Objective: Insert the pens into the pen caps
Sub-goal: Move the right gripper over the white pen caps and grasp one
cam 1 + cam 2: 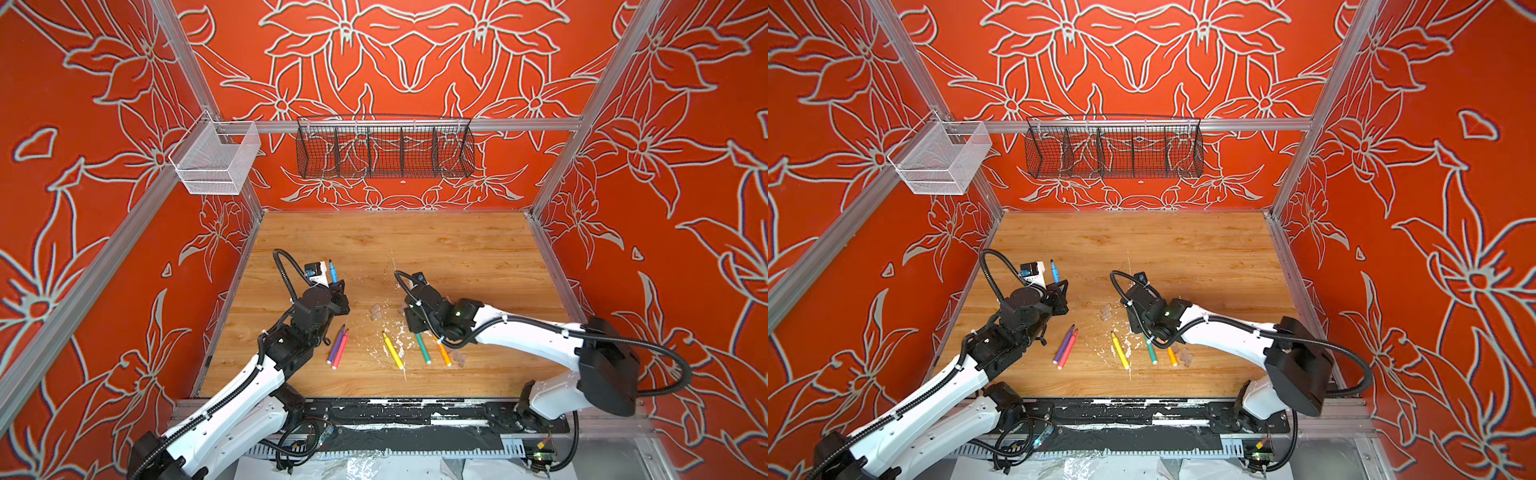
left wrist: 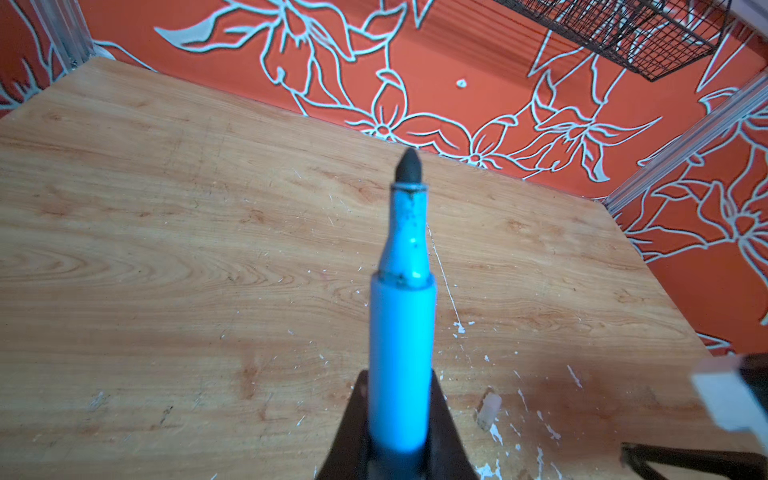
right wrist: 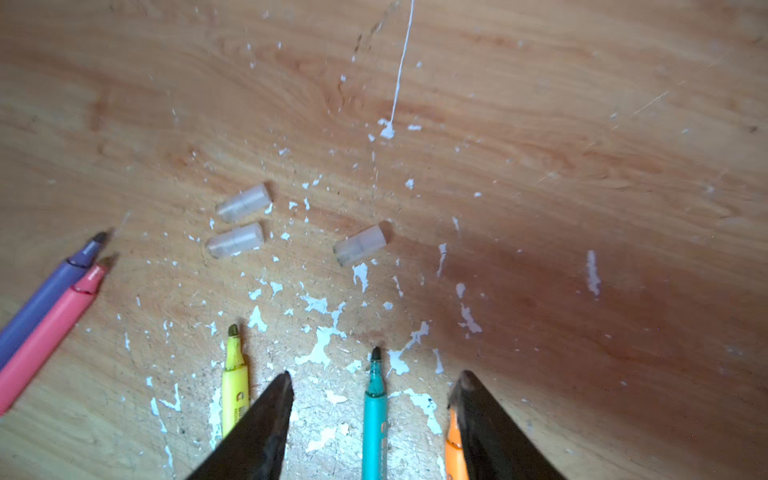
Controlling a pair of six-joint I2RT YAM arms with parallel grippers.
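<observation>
Blue pen (image 2: pixel 402 332) fills the left wrist view, its lower barrel clenched in the left pincer (image 2: pixel 400 388), with its dark tip bare and pointing away from the fingers toward the back wall. In both top views it is held off the left half of the desk (image 1: pixel 436 249). Right pincer (image 3: pixel 376 376) hangs released low over the row of pens, jaws spread and gripping nothing. The green pen (image 3: pixel 374 419) lies on the desk between its two fingers, the yellow pen (image 3: pixel 235 386) lies just outside one of them, and the orange pen (image 3: pixel 453 451) is half hidden behind the other. The purple pen (image 3: pixel 39 303) and pink pen (image 3: pixel 43 340) lie side by side, touching, apart from those three on the left arm's side. All five have bare tips. Past the tips three caps (image 3: pixel 244 203) lie on their sides, two close together and one alone nearer the green tip. In a top view two more caps (image 1: pixel 459 358) sit just beside the orange pen's rear end. White flecks (image 3: pixel 320 353) litter the wood around them
</observation>
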